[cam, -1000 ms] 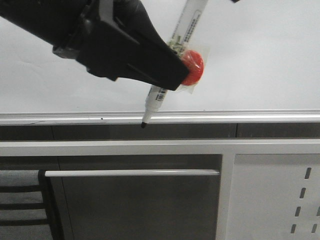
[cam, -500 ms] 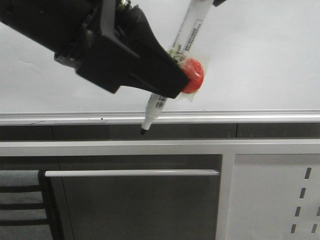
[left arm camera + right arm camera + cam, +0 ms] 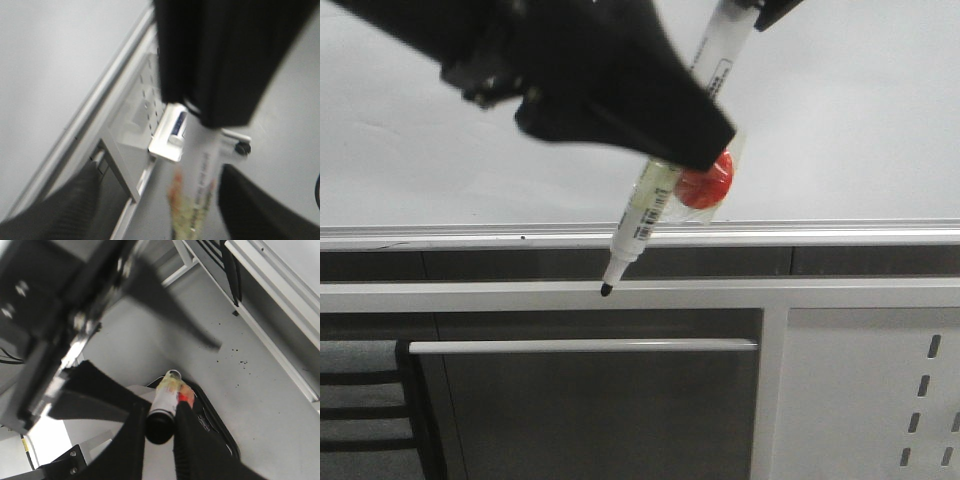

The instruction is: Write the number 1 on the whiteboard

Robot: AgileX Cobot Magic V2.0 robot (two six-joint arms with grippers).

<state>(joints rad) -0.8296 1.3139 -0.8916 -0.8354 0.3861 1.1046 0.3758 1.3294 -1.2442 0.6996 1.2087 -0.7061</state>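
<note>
The whiteboard (image 3: 840,110) fills the upper front view, and its silver rail (image 3: 840,232) crosses below it. No black stroke shows on it. A white marker pen (image 3: 642,215) hangs tilted, its black tip (image 3: 607,290) down past the rail. A red disc (image 3: 705,185) in clear wrap is fixed to the pen. My right gripper (image 3: 161,432) is shut on the pen's black top end (image 3: 160,427). My left gripper (image 3: 705,140) is in front of the pen. In the left wrist view (image 3: 160,210) its jaws are wide apart, with the blurred pen (image 3: 197,190) between them.
Below the rail is a white frame with a horizontal bar (image 3: 580,346) and a white perforated panel (image 3: 865,390) at the right. A dark slatted chair (image 3: 365,410) is at the lower left. A black tray-like object (image 3: 215,430) lies under the right gripper.
The pen has dropped, and its tip has gone from over the rail to over the white frame below. The left gripper has moved right and up along the pen.
</note>
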